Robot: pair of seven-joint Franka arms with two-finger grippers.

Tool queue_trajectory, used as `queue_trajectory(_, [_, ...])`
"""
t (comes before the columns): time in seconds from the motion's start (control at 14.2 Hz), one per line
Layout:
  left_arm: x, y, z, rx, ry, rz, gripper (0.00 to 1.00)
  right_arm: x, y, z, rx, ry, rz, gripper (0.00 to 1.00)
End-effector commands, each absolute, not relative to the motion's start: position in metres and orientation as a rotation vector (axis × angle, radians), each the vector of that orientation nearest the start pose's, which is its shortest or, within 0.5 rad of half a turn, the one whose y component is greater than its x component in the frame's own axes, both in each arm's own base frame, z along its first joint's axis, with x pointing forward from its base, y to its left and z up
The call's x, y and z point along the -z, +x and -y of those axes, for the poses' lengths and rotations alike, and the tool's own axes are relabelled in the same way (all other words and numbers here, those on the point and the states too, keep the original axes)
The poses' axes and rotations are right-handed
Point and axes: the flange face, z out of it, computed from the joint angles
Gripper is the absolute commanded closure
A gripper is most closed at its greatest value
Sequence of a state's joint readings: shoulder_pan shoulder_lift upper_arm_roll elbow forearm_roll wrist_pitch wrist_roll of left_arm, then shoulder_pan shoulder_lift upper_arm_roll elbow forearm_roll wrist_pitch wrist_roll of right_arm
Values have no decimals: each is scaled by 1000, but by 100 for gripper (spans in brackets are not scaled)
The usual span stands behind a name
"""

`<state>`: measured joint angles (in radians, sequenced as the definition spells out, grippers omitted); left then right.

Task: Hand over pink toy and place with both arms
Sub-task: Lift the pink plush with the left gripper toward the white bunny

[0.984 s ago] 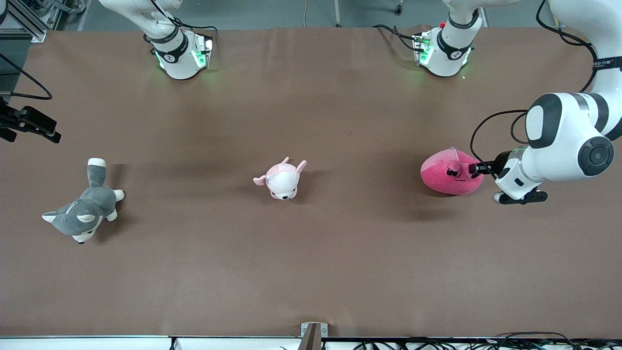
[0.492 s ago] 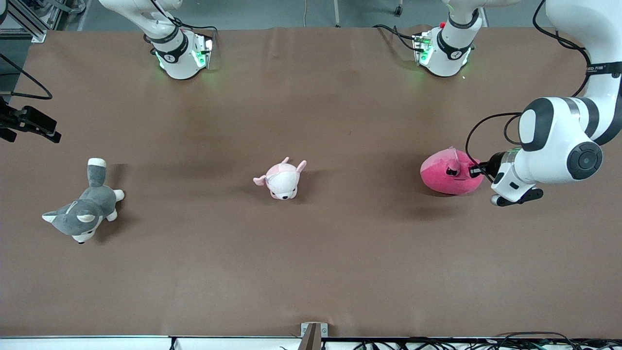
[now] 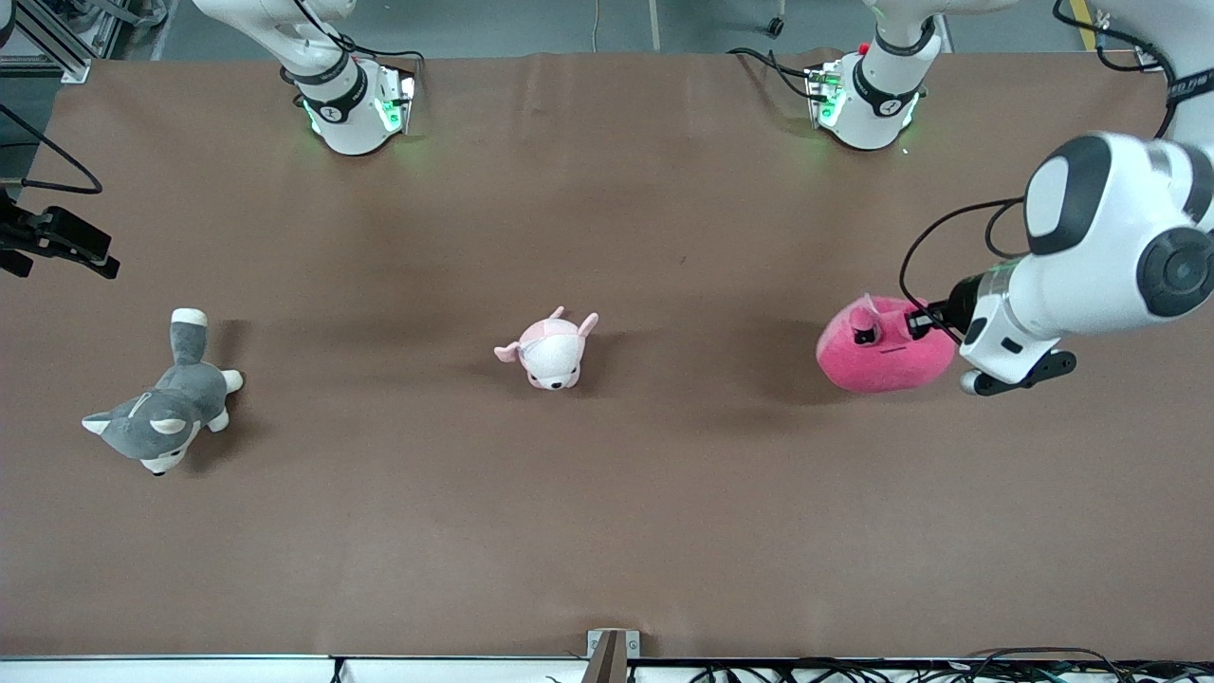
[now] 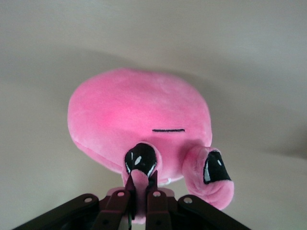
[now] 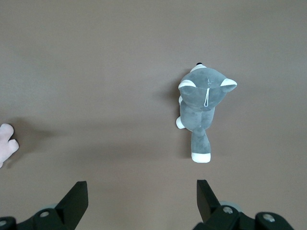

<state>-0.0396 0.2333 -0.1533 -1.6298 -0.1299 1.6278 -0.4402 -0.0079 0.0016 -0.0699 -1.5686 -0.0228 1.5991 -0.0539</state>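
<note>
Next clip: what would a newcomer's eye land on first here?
The big round hot-pink plush toy at the left arm's end of the table, with the left gripper shut on one of its nubs. Then the small pale pink plush animal mid-table, and the grey-and-white plush husky under the open, waiting right gripper.

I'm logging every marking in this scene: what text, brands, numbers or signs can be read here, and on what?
None can be read.
Left arm's cable band: light lettering, too blurred to read.
Round marks on both arm bases: too small to read.
Pink toy, gray plush, pale pink plush: no text.
</note>
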Motion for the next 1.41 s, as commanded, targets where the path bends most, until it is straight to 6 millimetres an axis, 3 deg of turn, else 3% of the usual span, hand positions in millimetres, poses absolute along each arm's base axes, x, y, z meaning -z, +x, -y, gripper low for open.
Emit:
queue_trajectory(0.0, [-541,589,171,-430,-3235,521,100,-629,547,44,13,-3178,-15,0])
queue_trajectory(0.07, [-563,583,198,-425,-3274,566,100,-628,546,43,1,-3174,-12,0])
queue_trajectory(0.21, [-588,566,244,-450,-3307,649,100,-627,547,41,-3,-3171,-12,0])
queue_trajectory(0.28, [-609,556,274,-429,-3342,669,100,-627,548,33,2,-3170,2,0])
queue_trajectory(0.42, [-629,536,329,-377,-3412,729,100,-631,550,18,25,-3118,22,3])
queue_trajectory(0.7, [-625,511,424,-320,-3530,852,100,-624,555,-4,-8,-2904,-31,22])
queue_trajectory(0.91, [-612,494,485,-291,-3630,933,100,-617,558,-24,-67,-2726,-31,27])
queue_trajectory(1.05, [-601,488,511,-262,-3684,941,100,-610,559,-38,-161,-2592,-102,34])
queue_trajectory(1.34, [-581,486,526,-259,-3680,931,100,-606,559,-68,-208,-2575,-89,34])
